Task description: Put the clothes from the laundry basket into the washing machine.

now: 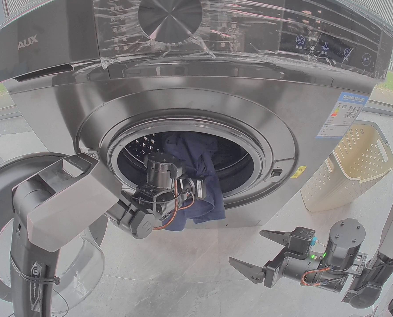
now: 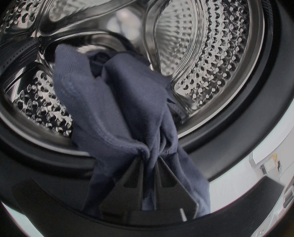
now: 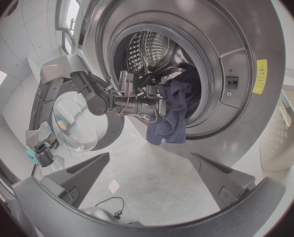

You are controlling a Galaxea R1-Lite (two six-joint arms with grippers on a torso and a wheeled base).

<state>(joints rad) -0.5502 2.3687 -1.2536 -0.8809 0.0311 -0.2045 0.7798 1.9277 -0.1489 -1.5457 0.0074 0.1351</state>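
A dark navy garment (image 1: 201,177) hangs over the lower lip of the washing machine (image 1: 271,111) opening, partly inside the drum and partly draped outside. My left gripper (image 2: 149,163) sits at the drum mouth, shut on a bunched fold of the navy garment (image 2: 120,112); the arm and navy garment (image 3: 173,116) are also seen from the right wrist. My right gripper (image 1: 256,254) hovers low over the floor in front of the machine, open with nothing between its fingers (image 3: 216,178). The cream laundry basket (image 1: 355,168) leans beside the machine on the right.
The round glass door (image 1: 38,243) stands swung open at the left, behind my left arm. Grey tiled floor (image 1: 196,269) spreads in front of the machine. A cable (image 3: 112,206) lies on the floor near the right wrist.
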